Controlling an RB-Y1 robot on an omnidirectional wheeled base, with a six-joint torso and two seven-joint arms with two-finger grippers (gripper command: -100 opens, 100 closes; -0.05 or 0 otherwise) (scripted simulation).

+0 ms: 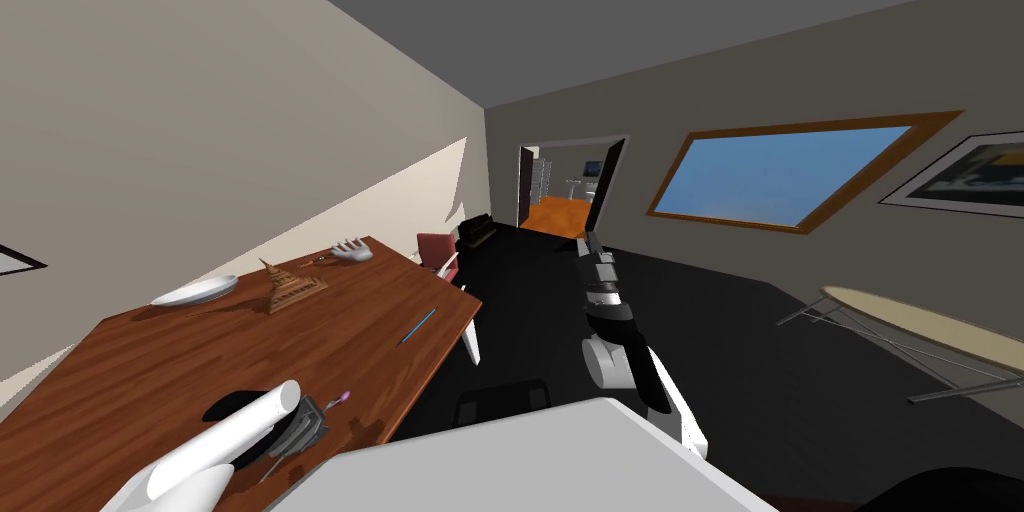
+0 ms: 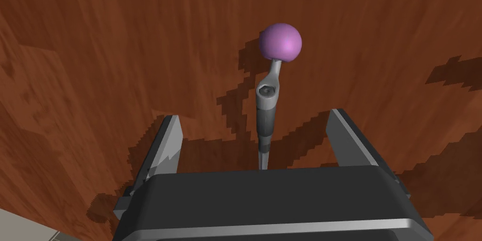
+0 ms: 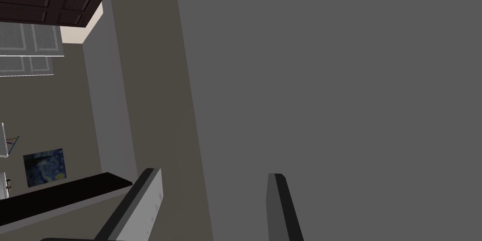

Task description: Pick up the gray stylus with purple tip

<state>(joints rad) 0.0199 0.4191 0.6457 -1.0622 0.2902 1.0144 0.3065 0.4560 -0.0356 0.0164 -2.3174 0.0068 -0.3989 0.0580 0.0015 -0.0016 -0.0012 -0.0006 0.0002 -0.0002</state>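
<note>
- Brown wood table [image 1: 200, 356] in the head view: you had the left gripper [image 1: 310, 423] low over its near edge. The gray stylus [image 1: 338, 402] poked out just past it.
- Left wrist view: the two fingers stood wide apart. The stylus lay on the wood between them and touched neither one. Its purple ball tip was past the fingertips. They held nothing.
- Right wrist view: the right gripper [image 3: 214, 173] had its fingers apart too, with nothing in them.
</note>
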